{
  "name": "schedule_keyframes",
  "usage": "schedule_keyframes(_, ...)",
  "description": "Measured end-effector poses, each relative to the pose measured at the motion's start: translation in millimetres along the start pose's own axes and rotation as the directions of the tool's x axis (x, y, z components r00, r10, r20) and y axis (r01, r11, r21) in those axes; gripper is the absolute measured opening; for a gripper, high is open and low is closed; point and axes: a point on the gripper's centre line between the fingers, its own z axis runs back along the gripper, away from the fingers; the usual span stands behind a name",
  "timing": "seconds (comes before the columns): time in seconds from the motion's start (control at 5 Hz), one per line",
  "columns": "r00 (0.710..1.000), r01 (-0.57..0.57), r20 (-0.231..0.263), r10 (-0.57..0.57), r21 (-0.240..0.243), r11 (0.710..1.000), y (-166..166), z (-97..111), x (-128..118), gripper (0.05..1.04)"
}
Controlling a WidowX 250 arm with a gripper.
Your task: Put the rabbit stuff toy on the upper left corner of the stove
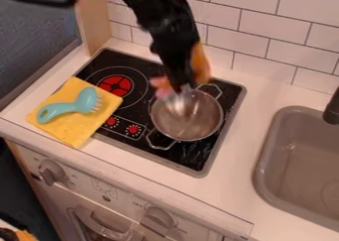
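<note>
the rabbit stuff toy (200, 64) is only partly to be made out: a blurred orange part beside and behind the lower end of the end effector (180, 89), on its right in the view, and a small pinkish part just to its left. the dark arm hides the middle between them, so its ears, face and pose cannot be told. i cannot tell how far the end effector is open, or whether it has hold of the toy.

it hangs by the far rim of the metal pot (192, 118), and a pale, shiny blur lies over the pot's inside just below it. whether it touches the pot is unclear. the pot sits on the black stove (192, 158), with one handle near the end effector and the other lower left of it.

left of the end effector is the red burner (116, 85); lower left are two small red dials. farther left, a turquoise brush (86, 101) lies on a yellow cloth (73, 131) that overlaps the stove's edge.

well apart to the right, the grey sink (263, 160) is set in the white worktop (255, 93), cut off by the view's edge.
</note>
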Motion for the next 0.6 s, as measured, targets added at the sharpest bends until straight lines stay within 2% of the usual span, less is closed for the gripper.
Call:
schedule_keyframes(0.2, 0.999, -0.038, 0.016, 0.038, 0.028, 0.999, 24.9, 15.3, -10.7, 0.571)
schedule_keyframes(0.4, 0.995, -0.096, 0.023, 0.094, 0.082, 0.992, 57.9, 30.6, -29.8, 0.572)
schedule_keyframes(0.6, 0.980, -0.197, -0.019, 0.200, 0.108, 0.974, 91.5, 23.9, -69.0, 0.572)
